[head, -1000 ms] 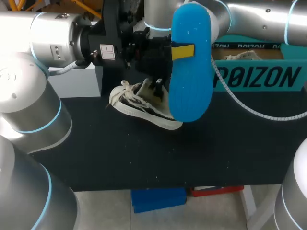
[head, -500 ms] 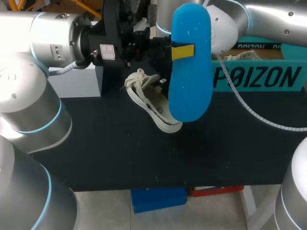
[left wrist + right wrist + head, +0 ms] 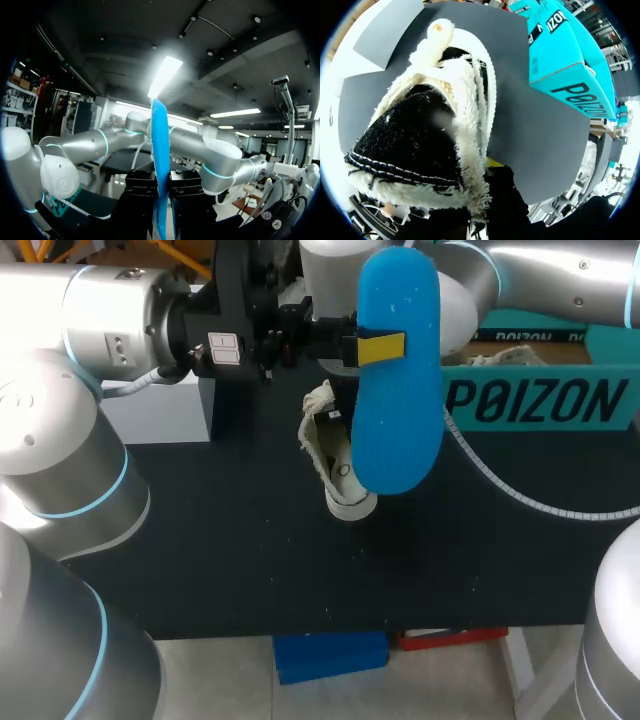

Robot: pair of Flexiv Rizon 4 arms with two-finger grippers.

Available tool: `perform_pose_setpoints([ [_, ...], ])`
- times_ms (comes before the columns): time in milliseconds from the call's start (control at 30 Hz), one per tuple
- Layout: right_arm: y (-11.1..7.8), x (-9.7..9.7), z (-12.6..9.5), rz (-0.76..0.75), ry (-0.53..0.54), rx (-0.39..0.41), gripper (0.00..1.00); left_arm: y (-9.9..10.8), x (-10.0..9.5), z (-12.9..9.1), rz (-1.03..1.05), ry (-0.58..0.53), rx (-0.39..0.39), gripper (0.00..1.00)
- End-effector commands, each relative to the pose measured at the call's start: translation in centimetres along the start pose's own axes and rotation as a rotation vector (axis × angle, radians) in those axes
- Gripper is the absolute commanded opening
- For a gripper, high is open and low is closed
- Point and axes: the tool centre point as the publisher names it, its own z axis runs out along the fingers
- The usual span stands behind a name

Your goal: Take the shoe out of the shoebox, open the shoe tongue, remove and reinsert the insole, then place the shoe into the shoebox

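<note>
Head view shows the left end effector [image 3: 380,348] pinching the insole [image 3: 398,410]; with the right end effector [image 3: 487,172] gripping the shoe [image 3: 335,455] just beneath, its opening should face the insole's lower tip.

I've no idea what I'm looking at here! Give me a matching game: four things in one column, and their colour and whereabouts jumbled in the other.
Things:
1. insole
2. shoe
3. shoebox
4. table

Descriptions:
A. teal, at the table's far right
B. black, beneath the others
C. blue, clamped upright in the left gripper
D. cream and black, fuzzy, resting sole down on the table

Pairs: 1-C, 2-D, 3-A, 4-B
</note>
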Motion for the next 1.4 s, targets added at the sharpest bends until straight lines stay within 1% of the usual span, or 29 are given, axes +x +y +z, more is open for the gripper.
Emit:
perform_pose_setpoints([
  [33,1.2,0.5,1.0,0.125,-0.081,0.036,0.00,0.1,0.0,0.2,0.000,-0.003,-0.001,0.00],
  [300,2.6,0.4,2.9,0.127,-0.072,0.037,0.00,0.1,0.0,0.2,0.000,-0.003,-0.001,0.00],
  [467,3.1,0.2,4.3,0.126,-0.062,0.041,0.00,0.1,0.0,0.2,0.000,-0.003,-0.001,0.00],
  [667,2.7,0.3,5.9,0.160,-0.054,0.057,0.00,0.1,0.0,0.2,0.000,-0.003,-0.001,0.00],
  [700,2.6,0.2,6.0,0.169,-0.048,0.061,0.02,0.1,0.0,0.2,0.000,-0.003,-0.001,0.00],
  [733,2.4,0.2,6.0,0.174,-0.042,0.057,0.37,0.1,0.0,0.2,0.000,-0.003,-0.001,0.00],
  [767,2.0,0.0,5.9,0.180,-0.042,0.050,1.00,0.1,0.0,0.2,0.000,-0.003,-0.001,0.00],
  [833,1.4,-0.4,5.6,0.187,-0.032,0.035,1.00,0.1,0.0,0.2,0.000,-0.003,-0.001,0.00],
  [967,0.0,-1.0,4.0,0.197,0.024,-0.019,1.00,0.1,0.0,0.2,0.000,-0.003,-0.001,0.00],
  [1067,-1.1,-0.9,2.1,0.185,0.092,-0.082,1.00,0.1,0.0,0.2,0.000,-0.003,-0.001,0.00],
  [1133,-1.7,-0.8,0.7,0.168,0.166,-0.133,1.00,0.1,0.0,0.2,0.000,-0.003,-0.001,0.00],
  [1167,-1.9,-0.6,-0.1,0.152,0.216,-0.157,1.00,0.1,0.0,0.2,0.000,-0.003,-0.001,0.00],
  [1233,-2.3,-0.2,-1.4,0.118,0.360,-0.208,1.00,0.1,0.0,0.2,0.000,-0.003,-0.001,0.00],
  [1267,-2.4,0.0,-2.1,0.089,0.483,-0.237,1.00,0.1,0.0,0.2,0.000,-0.003,-0.001,0.00],
  [1300,-2.4,0.4,-2.7,0.014,0.636,-0.255,1.00,0.1,0.0,0.2,0.000,-0.003,-0.001,0.00],
  [1333,-2.5,1.0,-3.5,-0.073,0.728,-0.270,1.00,0.1,0.0,0.2,0.000,-0.003,-0.001,0.00],
  [1400,-2.5,1.0,-3.5,-0.073,0.728,-0.270,1.00,0.1,0.0,0.2,0.000,-0.003,-0.001,0.00],
])
